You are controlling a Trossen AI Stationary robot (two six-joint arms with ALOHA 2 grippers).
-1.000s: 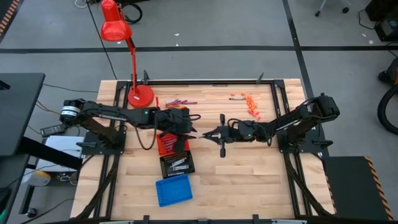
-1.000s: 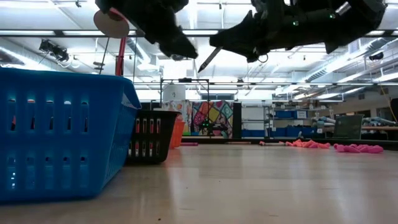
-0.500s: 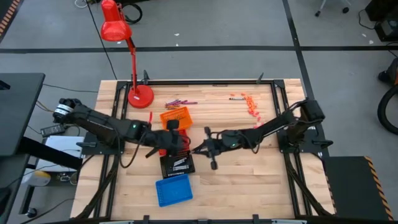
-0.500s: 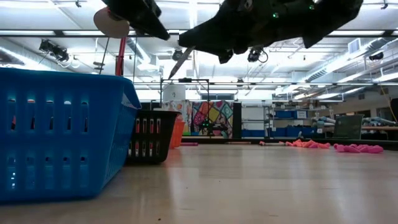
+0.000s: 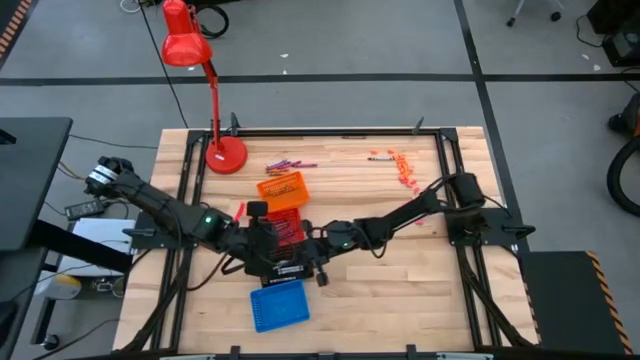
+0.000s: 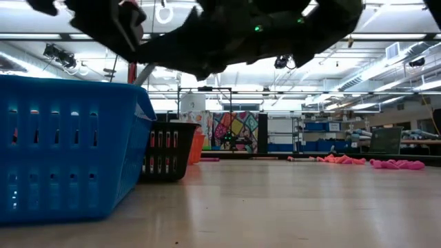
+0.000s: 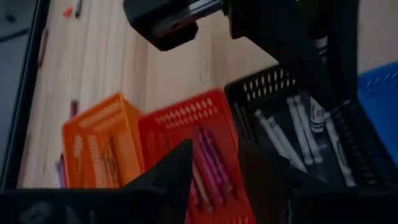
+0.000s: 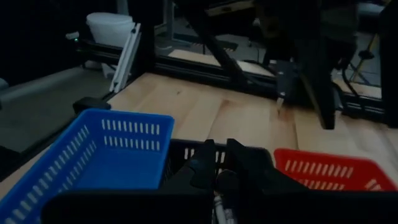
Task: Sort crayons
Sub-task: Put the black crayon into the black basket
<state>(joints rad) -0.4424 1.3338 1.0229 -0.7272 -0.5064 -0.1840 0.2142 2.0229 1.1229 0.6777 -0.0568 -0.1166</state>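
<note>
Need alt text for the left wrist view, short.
The left gripper, fingers apart, hangs above the red tray of maroon crayons. Beside it sit the orange tray and the black tray holding grey-white crayons; the right arm reaches over the black tray.

High cam: overhead, straight down, far enough to take in the whole desk (image 5: pixel 400 290) plus floor around it; red lamp (image 5: pixel 190 60) at about 11 o'clock, blue tray (image 5: pixel 277 305) near 6. Low cam: at desk-top height, level, facing the room behind; blue tray (image 6: pixel 69 148) very close at 9 o'clock, black tray (image 6: pixel 169 151) behind it, arms only as dark shapes overhead. Left wrist cam: close, looking down on the orange tray (image 7: pixel 99 149), red tray (image 7: pixel 199 143) and black tray (image 7: pixel 298 124). Right wrist cam: low and close over the black tray, blue and red trays (image 8: pixel 329 171) beside. All four share the tray cluster.
</note>
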